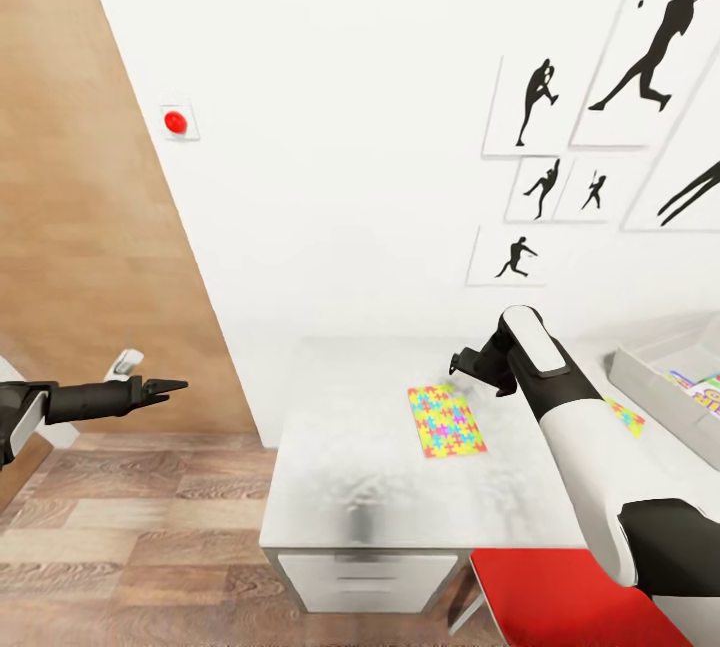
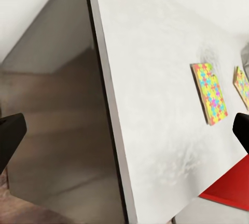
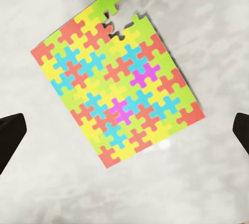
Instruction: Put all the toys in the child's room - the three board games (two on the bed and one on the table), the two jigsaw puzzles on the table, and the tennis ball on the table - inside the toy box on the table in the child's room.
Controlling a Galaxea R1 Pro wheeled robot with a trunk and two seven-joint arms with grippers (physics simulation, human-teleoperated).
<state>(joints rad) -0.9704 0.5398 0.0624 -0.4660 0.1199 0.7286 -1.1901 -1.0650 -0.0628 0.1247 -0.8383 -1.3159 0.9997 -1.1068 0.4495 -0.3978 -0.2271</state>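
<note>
Because the right end effector [image 3: 124, 130] hangs spread and empty directly above the jigsaw puzzle [image 3: 115, 81] lying flat on the table [image 1: 340, 447], its long axis skewed to the fingers, the right arm is nearer; the left end effector [image 1: 165, 388], well off the table, is spread open too.

No legible text anywhere.

A child's room in a home: white wall hung with black baseball-player pictures [image 1: 640, 67], wood-plank floor [image 1: 130, 527], and a pale desk [image 1: 350, 467] with drawers below. On the desk lie a bright jigsaw puzzle [image 1: 446, 420] and, far right, a tray [image 1: 650, 382] of colourful games.
</note>
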